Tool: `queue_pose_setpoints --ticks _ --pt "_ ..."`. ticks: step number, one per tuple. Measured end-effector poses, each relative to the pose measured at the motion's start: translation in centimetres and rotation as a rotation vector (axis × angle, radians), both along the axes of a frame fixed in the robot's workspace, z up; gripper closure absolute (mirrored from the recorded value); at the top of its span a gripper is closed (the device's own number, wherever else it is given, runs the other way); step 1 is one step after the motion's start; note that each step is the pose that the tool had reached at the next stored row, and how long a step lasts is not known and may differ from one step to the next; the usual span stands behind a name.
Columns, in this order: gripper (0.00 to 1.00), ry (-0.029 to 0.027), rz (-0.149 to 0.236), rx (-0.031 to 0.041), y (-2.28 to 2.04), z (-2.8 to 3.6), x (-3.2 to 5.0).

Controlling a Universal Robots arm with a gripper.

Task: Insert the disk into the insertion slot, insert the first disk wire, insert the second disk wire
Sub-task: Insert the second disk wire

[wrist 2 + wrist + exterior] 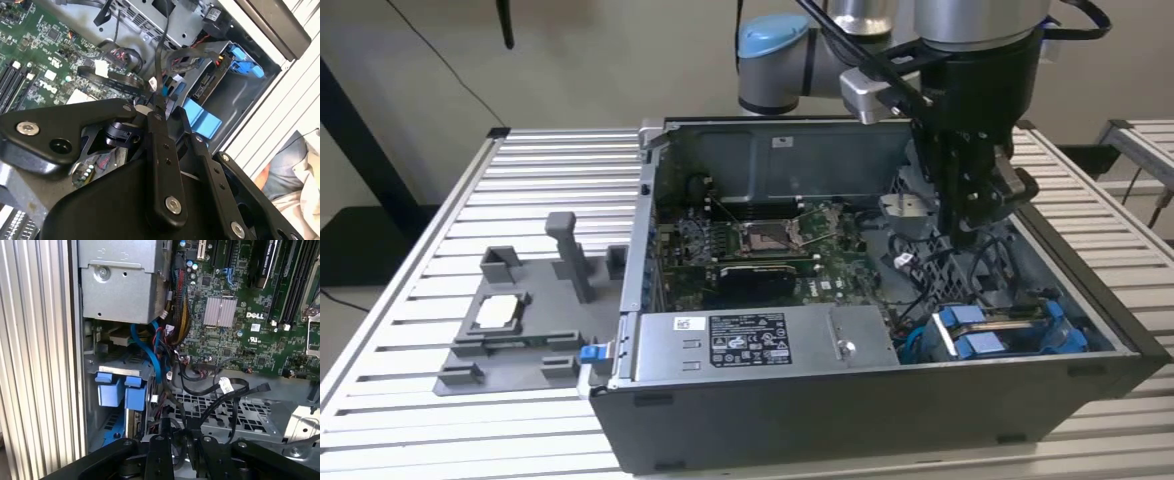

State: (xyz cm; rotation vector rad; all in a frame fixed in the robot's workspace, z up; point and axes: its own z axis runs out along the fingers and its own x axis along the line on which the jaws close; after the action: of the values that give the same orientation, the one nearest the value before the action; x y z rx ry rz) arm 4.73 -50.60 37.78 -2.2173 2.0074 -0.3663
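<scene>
The disk's blue carrier (998, 332) sits in the insertion slot (235, 100) at the front corner of the open computer case, on the exterior view's right. Its blue tabs (122, 390) face into the case. My gripper (958, 235) hangs inside the case just behind the slot. In the second wrist view the gripper (157, 102) is part open around the end of a thin black disk wire (161, 55), which runs off toward the drive cage. The wire's plug is a short way from the disk's rear edge (207, 85). Loose black cables hide the disk's sockets.
A green motherboard (761, 245) fills the case floor, and the silver power-supply box (747, 340) lies along the front. A grey fixture (520, 330) with a small silver chip (500, 312) stands on the slatted table (454, 200) beside the case. A person's clothing (300, 175) shows beyond the case wall.
</scene>
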Motion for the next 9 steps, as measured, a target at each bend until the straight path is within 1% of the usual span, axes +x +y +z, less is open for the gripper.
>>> queue_pose_setpoints --ticks 3,4,5,6,7,9 --pt "0.73 0.0000 0.000 -0.0008 0.01 0.00 0.00" --pt "0.75 0.0000 0.000 -0.0009 0.01 0.00 0.00" --pt "0.75 0.0000 0.000 -0.0009 0.01 0.00 0.00" --pt "0.81 0.0000 0.000 -0.0009 0.01 0.00 0.00" --pt "0.84 0.0000 0.000 -0.0010 0.01 0.00 0.00" --pt "0.84 0.0000 0.000 -0.0010 0.01 0.00 0.00"
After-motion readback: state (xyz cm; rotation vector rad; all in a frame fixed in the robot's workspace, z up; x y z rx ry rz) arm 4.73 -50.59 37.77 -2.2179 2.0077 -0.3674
